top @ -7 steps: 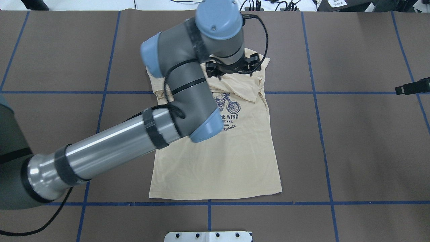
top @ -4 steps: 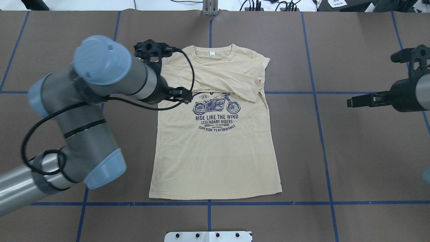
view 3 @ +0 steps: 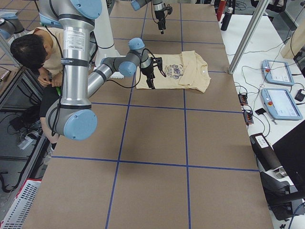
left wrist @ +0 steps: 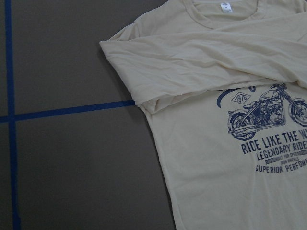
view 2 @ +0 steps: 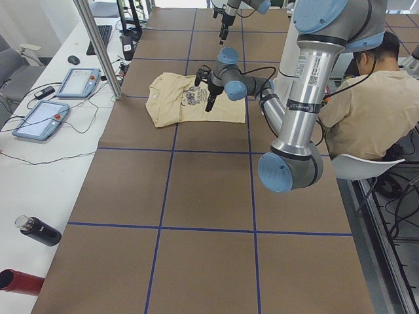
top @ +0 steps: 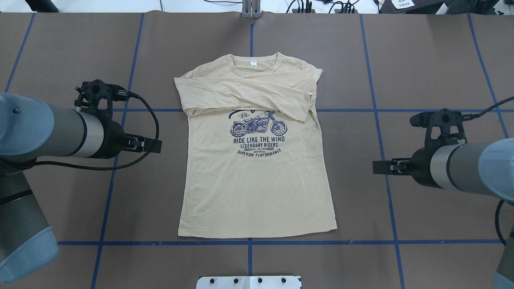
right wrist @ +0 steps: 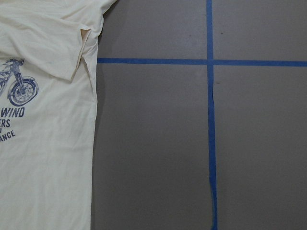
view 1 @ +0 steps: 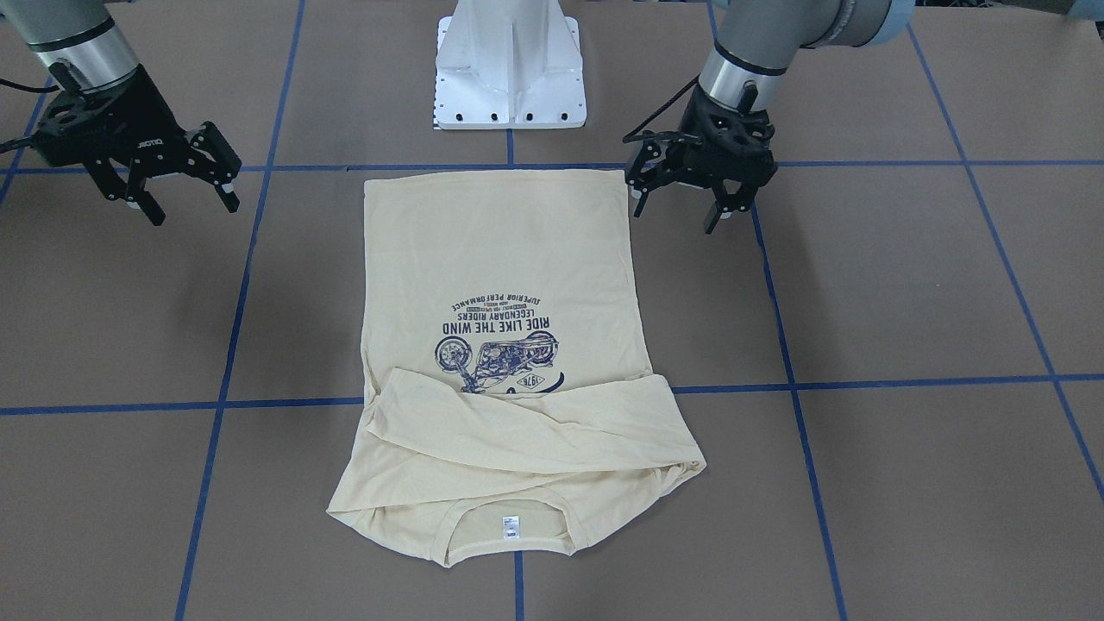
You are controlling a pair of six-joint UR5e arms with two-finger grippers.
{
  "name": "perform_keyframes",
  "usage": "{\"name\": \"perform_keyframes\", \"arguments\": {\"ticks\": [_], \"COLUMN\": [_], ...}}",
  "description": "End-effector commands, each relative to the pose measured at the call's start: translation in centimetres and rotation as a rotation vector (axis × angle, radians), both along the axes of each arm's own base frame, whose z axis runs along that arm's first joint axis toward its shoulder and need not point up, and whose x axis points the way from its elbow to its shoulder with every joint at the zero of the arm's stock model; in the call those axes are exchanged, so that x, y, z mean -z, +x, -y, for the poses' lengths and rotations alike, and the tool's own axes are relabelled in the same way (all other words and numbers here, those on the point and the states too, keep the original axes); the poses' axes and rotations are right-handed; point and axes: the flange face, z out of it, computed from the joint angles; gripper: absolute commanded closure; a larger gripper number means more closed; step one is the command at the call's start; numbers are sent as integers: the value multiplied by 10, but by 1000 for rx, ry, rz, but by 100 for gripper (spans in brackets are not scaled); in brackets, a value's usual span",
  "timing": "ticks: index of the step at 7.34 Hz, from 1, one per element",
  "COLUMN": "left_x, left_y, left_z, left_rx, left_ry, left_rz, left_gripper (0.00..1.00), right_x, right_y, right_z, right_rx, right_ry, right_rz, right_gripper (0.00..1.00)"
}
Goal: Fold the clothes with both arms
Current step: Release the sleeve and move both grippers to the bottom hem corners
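Our shirt (top: 257,188) lies flat mid-bench (top: 433,60), print up, sleeves crossed over the chest. Our left hand (view 1: 677,207) and right hand (view 1: 194,207) hover alongside, wide and empty. Next, we judge, comes gripping both hem corners.

The cream shirt (top: 257,192) lies flat, print (top: 259,134) up, sleeves (top: 249,94) folded across chest.

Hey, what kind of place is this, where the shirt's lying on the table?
Most likely a robotics lab set up for recording trials. The table is marked into a grid with blue tape, two teach pendants lie on the white bench beside it, and a person sits alongside.
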Motion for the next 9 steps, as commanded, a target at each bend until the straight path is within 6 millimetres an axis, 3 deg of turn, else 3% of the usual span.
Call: {"name": "perform_keyframes", "arguments": {"ticks": [1, 2, 3, 4, 7, 9], "left_x": [-17, -20, -21, -23, -33, -34], "left_y": [56, 83, 99, 112, 143, 147], "left_z": [-70, -106, -128, -146, -151, -150], "left_rx": [36, 30, 27, 23, 22, 22], "left_ry": [-112, -180, -224, -279, -303, -303], "left_rz": [-32, -40, -49, -51, -23, -20], "left_gripper": [0, 0, 2, 13, 33, 40], "right_x": [11, 11, 11, 12, 12, 12], "right_y": [-38, -40, -41, -42, -43, -44], "right_z": [-38, -41, -43, -42, -42, -42], "right_rx": [-8, -12, -9, -9, -11, -11], "right_ry": [3, 12, 12, 13, 14, 14], "right_rz": [3, 0, 0, 2, 1, 3], "right_gripper": [1, 1, 1, 1, 1, 1]}}
